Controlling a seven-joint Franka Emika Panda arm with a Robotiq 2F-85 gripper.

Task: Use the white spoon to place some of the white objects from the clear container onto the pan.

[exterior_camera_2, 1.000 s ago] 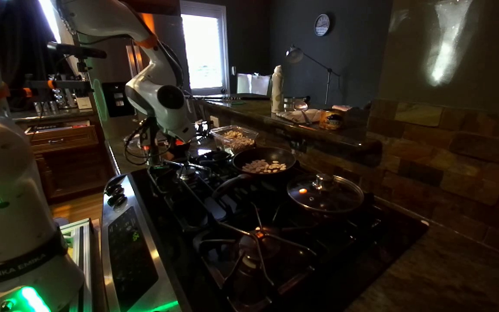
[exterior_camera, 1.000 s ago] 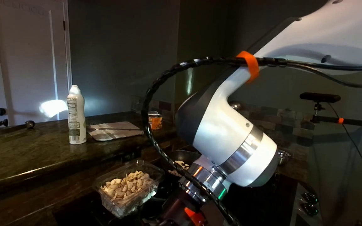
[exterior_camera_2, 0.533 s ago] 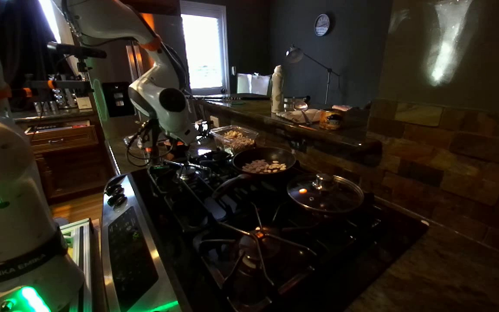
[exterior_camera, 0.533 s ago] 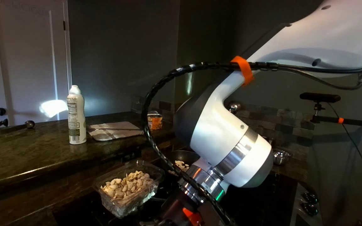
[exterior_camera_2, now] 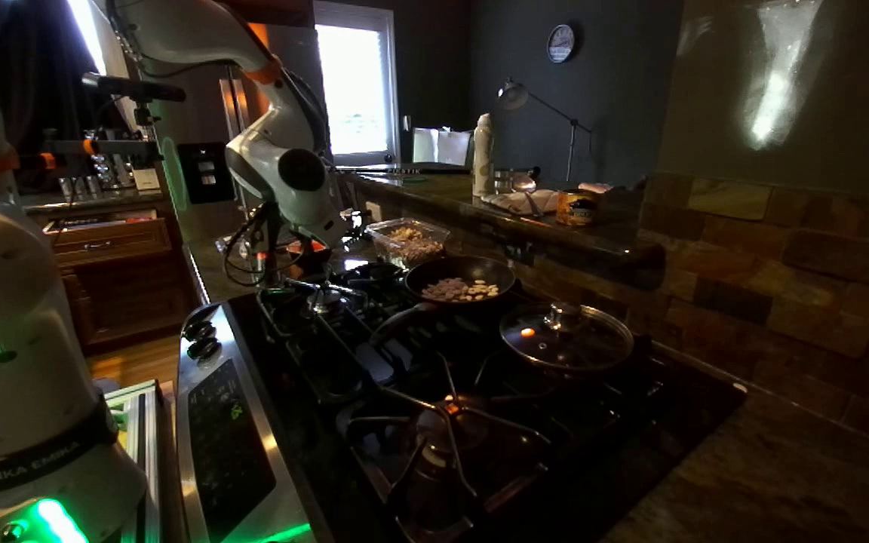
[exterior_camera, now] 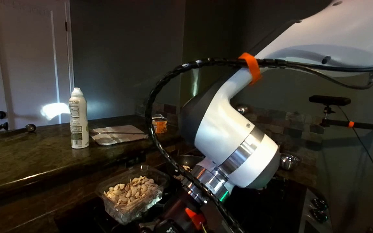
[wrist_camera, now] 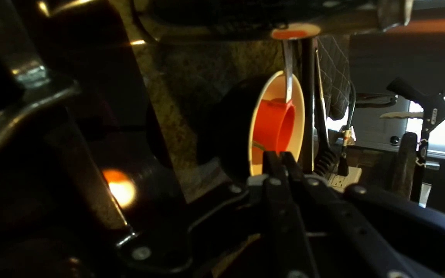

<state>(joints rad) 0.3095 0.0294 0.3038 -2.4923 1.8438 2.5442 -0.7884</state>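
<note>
From its base (exterior_camera_2: pixel 35 362) at the left of an exterior view, the Panda arm (exterior_camera_2: pixel 280 128) arches over and bends down near the far end of the gas stove (exterior_camera_2: pixel 600 445). To the right of its wrist (exterior_camera_2: pixel 310 207) in that view stands the clear container (exterior_camera: pixel 126 215), heaped with cream-white, nut-like pieces (exterior_camera: pixel 131 191). Farther right and just beside it, the dark round pan (exterior_camera_2: pixel 472 268) sits on the stove, with more such pieces lying in it. On the raised table (exterior_camera_2: pixel 442 192) behind, an upright white spray bottle (exterior_camera_2: pixel 483 162) comes next, then a pale cloth (exterior_camera: pixel 118 138) with a slender utensil (exterior_camera: pixel 118 133) across it, then an orange-labelled can (exterior_camera_2: pixel 576 207). I cannot tell whether the utensil is the white spoon. A round glass lid (exterior_camera_2: pixel 578 343) lies over the stove, nearer the camera.

In the wrist view, a metal grate bar (wrist_camera: pixel 33 75) is at the left. Right of it, a bowl (wrist_camera: pixel 274 88), dark outside and cream within, holds a red measuring cup (wrist_camera: pixel 267 121) whose metal handle (wrist_camera: pixel 287 73) points toward the top edge. The tool (wrist_camera: pixel 279 154) appears in front of the cup's lower edge, narrow, its tips close together; whether they pinch something thin, or touch the cup, I cannot tell.
</note>
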